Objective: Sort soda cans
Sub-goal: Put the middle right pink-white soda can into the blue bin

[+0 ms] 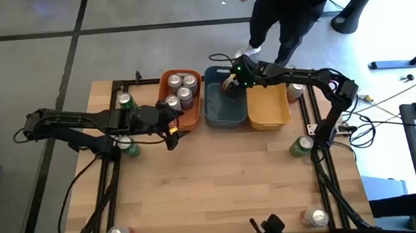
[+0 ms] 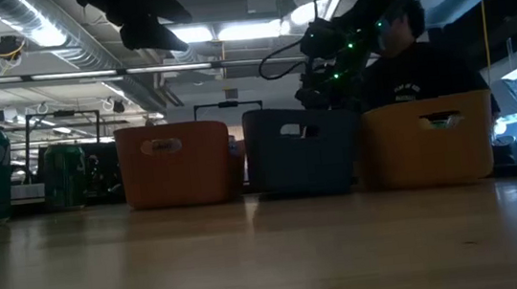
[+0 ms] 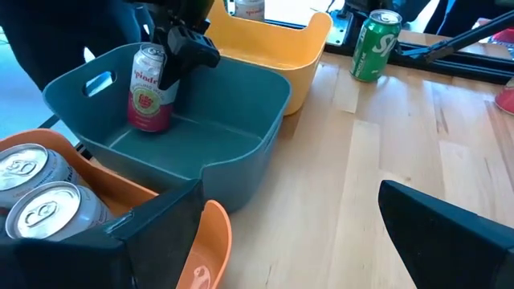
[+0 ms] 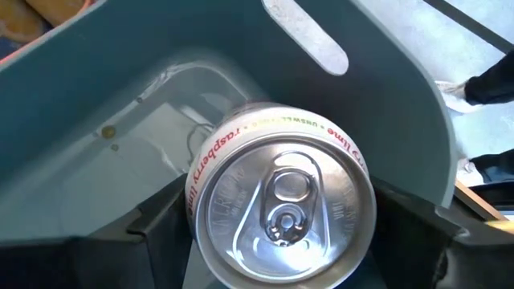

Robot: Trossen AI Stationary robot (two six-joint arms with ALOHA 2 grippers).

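Right gripper [image 3: 178, 44] holds a raspberry-lime can [image 3: 149, 87] inside the grey-blue bin [image 3: 241, 144].

The can hangs tilted above the bin floor, fingers pinching its upper sides — silver top [image 4: 283, 205] visible between them. Left gripper [image 1: 170, 129] hovers spread and empty beside the orange bin [image 1: 193, 116], where four cans [image 1: 179, 90] stand. Green cans sit on the table — one [image 1: 300, 146] near the right arm's base, two [image 1: 123, 101] left. The yellow bin [image 1: 269, 113] adjoins the grey-blue one.

Both arms [image 1: 82, 123] were dark and jointed, with black cables; green lights glowed on the right wrist [image 1: 240, 71]
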